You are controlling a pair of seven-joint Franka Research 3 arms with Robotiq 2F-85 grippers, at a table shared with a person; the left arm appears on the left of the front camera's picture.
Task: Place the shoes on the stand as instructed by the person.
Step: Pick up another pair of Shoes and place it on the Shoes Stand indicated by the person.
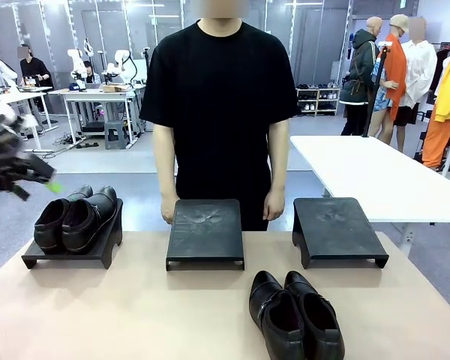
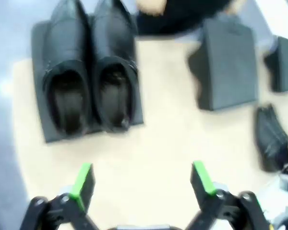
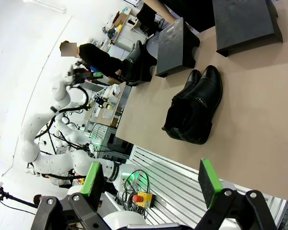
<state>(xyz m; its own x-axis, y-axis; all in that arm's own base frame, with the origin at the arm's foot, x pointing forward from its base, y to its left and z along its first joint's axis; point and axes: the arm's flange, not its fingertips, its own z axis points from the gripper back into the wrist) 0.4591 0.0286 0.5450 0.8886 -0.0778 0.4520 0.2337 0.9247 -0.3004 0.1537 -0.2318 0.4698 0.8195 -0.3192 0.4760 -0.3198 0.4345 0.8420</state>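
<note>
Left wrist view: left gripper (image 2: 142, 168), jaws apart, facing shoes (image 2: 89, 72) on stand (image 2: 52, 134).

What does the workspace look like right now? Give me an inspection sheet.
surface: tan tabletop, no spills seen.
job's things: one glossy black leather shoe pair on the left black sloped plastic stand; second pair on the tabletop, near side; middle stand and right stand bare.
clutter: nothing seen.
tools: left tool open, raised near the loaded stand; right tool open, holding nothing.
cables: nothing seen on the surface.
surroundings: person in a black T-shirt at the far edge, hands beside the middle stand; white table behind.
</note>
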